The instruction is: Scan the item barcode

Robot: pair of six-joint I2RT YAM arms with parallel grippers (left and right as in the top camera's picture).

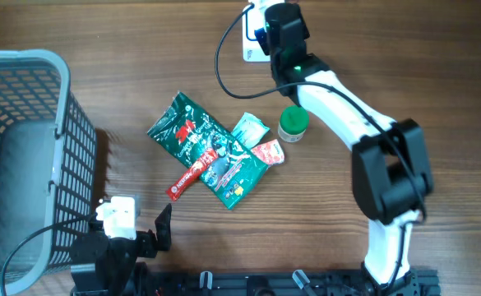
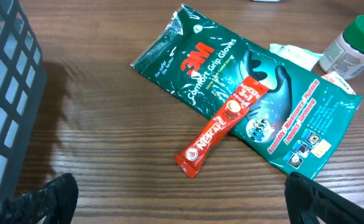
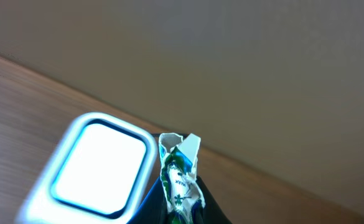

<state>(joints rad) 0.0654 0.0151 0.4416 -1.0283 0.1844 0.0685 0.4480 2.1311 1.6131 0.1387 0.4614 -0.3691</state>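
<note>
Your right gripper (image 3: pixel 179 213) is clamped on a small green-and-white sachet (image 3: pixel 180 167), held upright just beside the white scanner (image 3: pixel 98 168).
Your left gripper (image 2: pixel 182 198) stands wide apart, empty, well away from the scanner.

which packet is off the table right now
The green-and-white sachet, pinched in the right gripper beside the white scanner. The gloves pack and red stick lie flat on the table.
</note>
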